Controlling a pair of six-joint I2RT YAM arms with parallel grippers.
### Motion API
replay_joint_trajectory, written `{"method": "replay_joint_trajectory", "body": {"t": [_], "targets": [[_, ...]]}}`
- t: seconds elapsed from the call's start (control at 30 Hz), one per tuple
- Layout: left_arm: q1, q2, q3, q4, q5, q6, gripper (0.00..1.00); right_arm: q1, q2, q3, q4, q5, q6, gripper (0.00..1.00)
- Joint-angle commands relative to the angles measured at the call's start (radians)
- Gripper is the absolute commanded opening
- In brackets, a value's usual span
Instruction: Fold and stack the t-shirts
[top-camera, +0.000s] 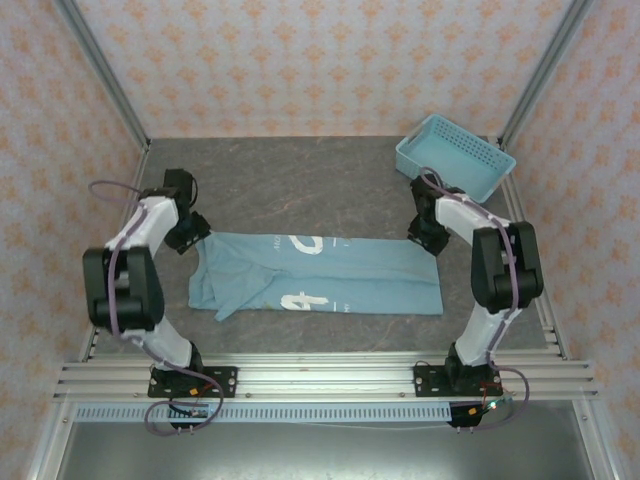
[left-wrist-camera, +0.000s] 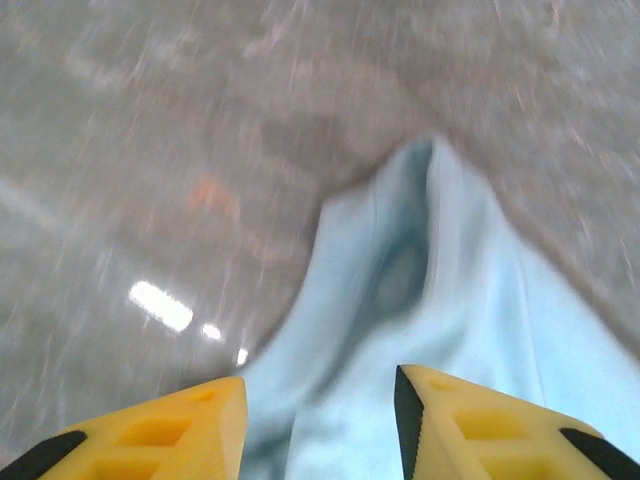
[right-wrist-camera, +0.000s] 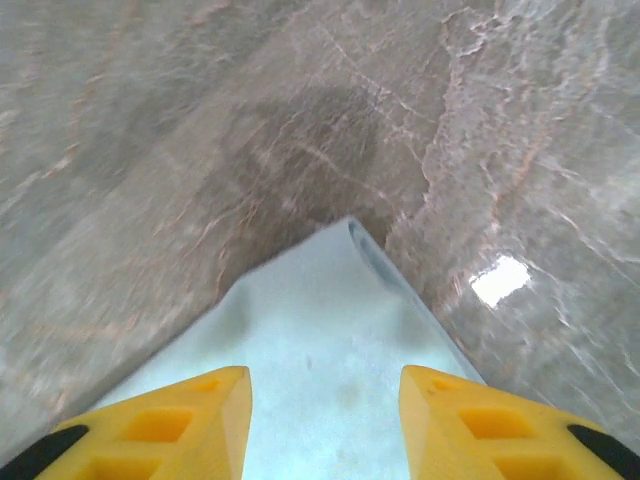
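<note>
- Top external view: one basket (top-camera: 445, 172), light-blue plastic lattice, stands at the far right corner of the table (top-camera: 300, 180). Its floor and inner walls are in plain sight.
- Count: one t-shirt (top-camera: 330, 275), one basket, two grippers.
- The t-shirt, light teal-blue, lies flat mid-table as a long band, well apart from the basket.
- White print shows in two patches on the shirt. The folds break it up, and I cannot read it.
- My left gripper (top-camera: 197, 232) is at the shirt's far left corner. My right gripper (top-camera: 430, 240) is at its far right corner.
- Left wrist view: my left gripper (left-wrist-camera: 320, 385) has its jaws released, and the two yellow fingers (left-wrist-camera: 150, 430) stand apart. A ridge of the t-shirt (left-wrist-camera: 430, 300) runs between them over the grey table (left-wrist-camera: 150, 150). The picture is blurred.
- Right wrist view: my right gripper (right-wrist-camera: 325, 375) also has its jaws released, with a clear gap between the fingers (right-wrist-camera: 170, 425). A pointed corner of the t-shirt (right-wrist-camera: 320, 310) lies in that gap on the marbled table (right-wrist-camera: 200, 120).
</note>
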Motion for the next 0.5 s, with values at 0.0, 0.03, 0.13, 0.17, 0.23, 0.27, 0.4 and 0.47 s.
{"method": "replay_joint_trajectory", "body": {"t": [0.0,0.03,0.13,0.17,0.23,0.27,0.4,0.47], "targets": [[-0.073,-0.157,-0.129,-0.177,0.004,-0.123,0.40,0.035,-0.123,-0.047,-0.027,0.017,-0.045,0.44],[-0.095,-0.192,-0.188,-0.200,0.033,-0.174,0.39,0.047,-0.147,-0.060,-0.025,0.007,-0.048,0.43],[-0.141,-0.297,-0.361,-0.201,0.120,-0.326,0.37,0.078,-0.197,-0.097,-0.020,-0.028,-0.041,0.42],[-0.146,-0.327,-0.403,-0.195,0.138,-0.373,0.37,0.085,-0.206,-0.105,-0.018,-0.038,-0.035,0.42],[-0.148,-0.386,-0.465,-0.187,0.154,-0.469,0.37,0.102,-0.224,-0.113,-0.017,-0.056,-0.022,0.41],[-0.148,-0.404,-0.480,-0.182,0.152,-0.507,0.38,0.108,-0.228,-0.114,-0.017,-0.059,-0.018,0.41],[-0.147,-0.433,-0.523,-0.149,0.151,-0.642,0.40,0.129,-0.240,-0.110,-0.019,-0.068,-0.013,0.41],[-0.148,-0.432,-0.545,-0.130,0.166,-0.685,0.39,0.131,-0.244,-0.109,-0.023,-0.065,-0.013,0.41]]}}
